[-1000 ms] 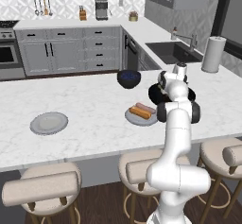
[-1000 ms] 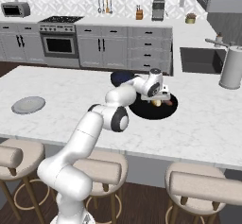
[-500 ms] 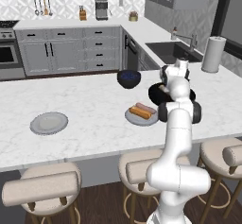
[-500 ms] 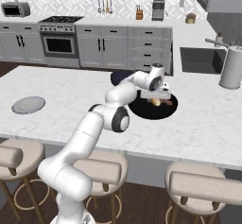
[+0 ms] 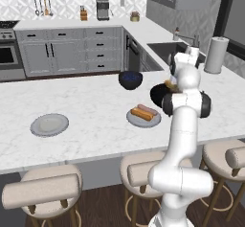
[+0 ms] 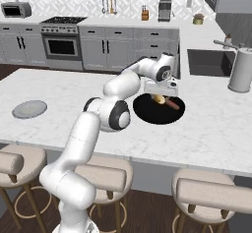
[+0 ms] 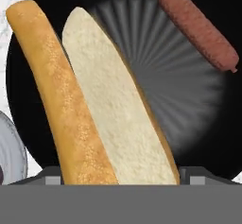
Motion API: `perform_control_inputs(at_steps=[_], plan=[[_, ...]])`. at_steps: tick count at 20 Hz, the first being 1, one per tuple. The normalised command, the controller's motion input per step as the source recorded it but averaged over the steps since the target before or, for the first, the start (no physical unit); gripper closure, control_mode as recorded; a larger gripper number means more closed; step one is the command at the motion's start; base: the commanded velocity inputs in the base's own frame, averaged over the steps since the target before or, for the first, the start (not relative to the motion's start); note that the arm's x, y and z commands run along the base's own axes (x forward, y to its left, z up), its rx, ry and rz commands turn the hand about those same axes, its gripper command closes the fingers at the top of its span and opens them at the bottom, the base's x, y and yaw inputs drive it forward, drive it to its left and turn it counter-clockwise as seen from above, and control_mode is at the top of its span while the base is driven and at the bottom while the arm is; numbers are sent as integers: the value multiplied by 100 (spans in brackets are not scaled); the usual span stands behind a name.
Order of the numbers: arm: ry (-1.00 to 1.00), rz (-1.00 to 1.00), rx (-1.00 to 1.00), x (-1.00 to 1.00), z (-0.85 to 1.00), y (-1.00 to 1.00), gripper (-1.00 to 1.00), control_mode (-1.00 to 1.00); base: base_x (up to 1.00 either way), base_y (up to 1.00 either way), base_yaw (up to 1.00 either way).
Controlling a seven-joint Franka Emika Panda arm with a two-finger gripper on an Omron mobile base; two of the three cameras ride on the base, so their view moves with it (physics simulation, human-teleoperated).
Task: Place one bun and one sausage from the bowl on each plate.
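Marbled white stone forms the worktop (image 5: 95,101), and upholstered stools (image 5: 43,190) are lined up along its near edge. On the near part of the worktop, to the left in the left base view, one grey plate (image 5: 49,124) is seen lying bare. Further right, a second grey plate (image 5: 143,117) is seen with a bun (image 5: 140,113) and a sausage (image 5: 148,109) side by side on it. Just beyond that plate, the black bowl (image 6: 158,109) is set on the worktop, and the claw (image 6: 158,90) is held raised above it.

In the hand view, the bowl's glossy ribbed inside (image 7: 189,100) is seen from close up. A split bun (image 7: 90,100) is held up over it, its golden crust to one side and its pale cut face to the other, and it runs down between the claw's fingertips at the bottom edge. The bun is gripped by the jaws. A reddish sausage (image 7: 197,27) is laid apart from the bun at the bowl's far side.

Behind the black bowl, a dark blue bowl (image 5: 130,79) is placed. Further back, a paper towel roll (image 5: 214,54) is stood by the sink (image 5: 167,49). No readable writing or brand is made out anywhere.
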Motion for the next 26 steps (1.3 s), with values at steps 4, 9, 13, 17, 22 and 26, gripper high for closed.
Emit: perform_control_inputs(at_steps=[4,9,13,17,22,26], plan=[[-16,0,-17,-86,26,100,100,-100,0,0,0],[-16,0,-25,-51,8,100,100,-100,0,0,0],[-21,-2,-17,-14,0,100,100,-100,0,0,0],[-26,-3,0,0,0,100,100,-100,0,0,0],[-23,0,16,0,-24,100,100,-100,0,0,0],[-16,0,30,0,-46,100,100,-100,0,0,0]])
